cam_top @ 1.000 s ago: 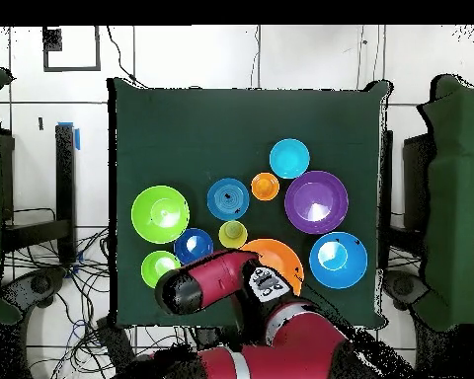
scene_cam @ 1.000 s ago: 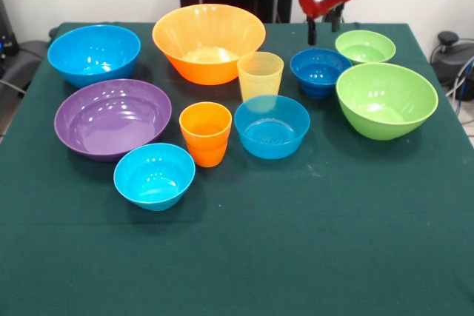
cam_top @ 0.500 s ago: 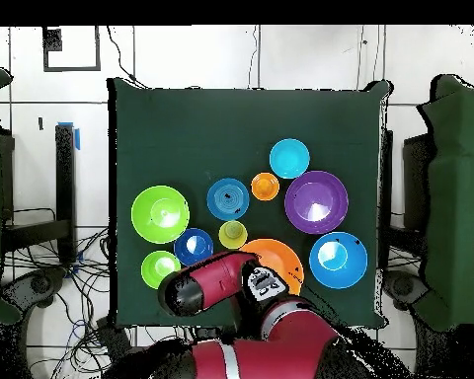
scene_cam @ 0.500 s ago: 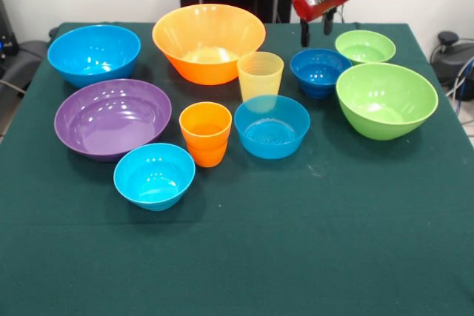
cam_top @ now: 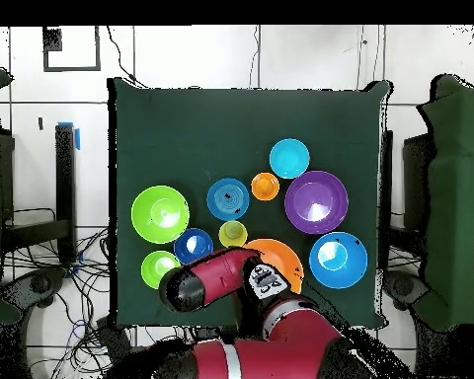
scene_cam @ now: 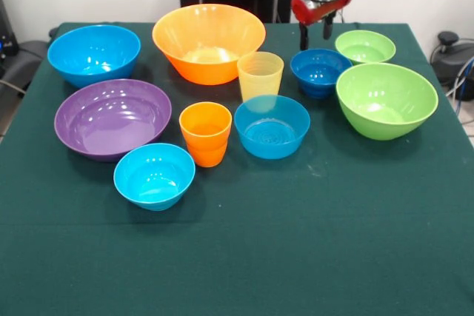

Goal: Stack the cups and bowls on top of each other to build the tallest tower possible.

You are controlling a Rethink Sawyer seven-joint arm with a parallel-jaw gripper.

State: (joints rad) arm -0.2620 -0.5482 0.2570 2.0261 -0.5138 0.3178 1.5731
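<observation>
Gripper [scene_cam: 314, 32] hangs with fingers fully open, empty, at 12 o'clock of the small glossy dark blue plastic bowl [scene_cam: 320, 72]. Nothing stacked; all bowls and cups sit apart on the green bench [scene_cam: 296, 242]. Risk: descending fingers clip the small lime green bowl [scene_cam: 364, 46] at 2 o'clock.

Front view. All items stand singly on the worktop [scene_cam: 333, 242].

- Back row, left to right: back-left bowl [scene_cam: 94, 53], back-centre bowl [scene_cam: 209, 42], back-right small bowl [scene_cam: 364, 46].
- The wide bowl [scene_cam: 112, 118] lies before the back-left bowl; the front bowl [scene_cam: 154, 175] lies before it, to the right.
- The short cup [scene_cam: 205, 133] stands left of the centre bowl [scene_cam: 272, 126]; the tall cup [scene_cam: 260, 75] stands just behind that bowl.
- The inner small bowl [scene_cam: 320, 72] lies right of the tall cup and the right-hand large bowl [scene_cam: 386, 99] right of it, nearer the front.
- The claw [scene_cam: 315, 31] hangs behind the inner small bowl.
</observation>
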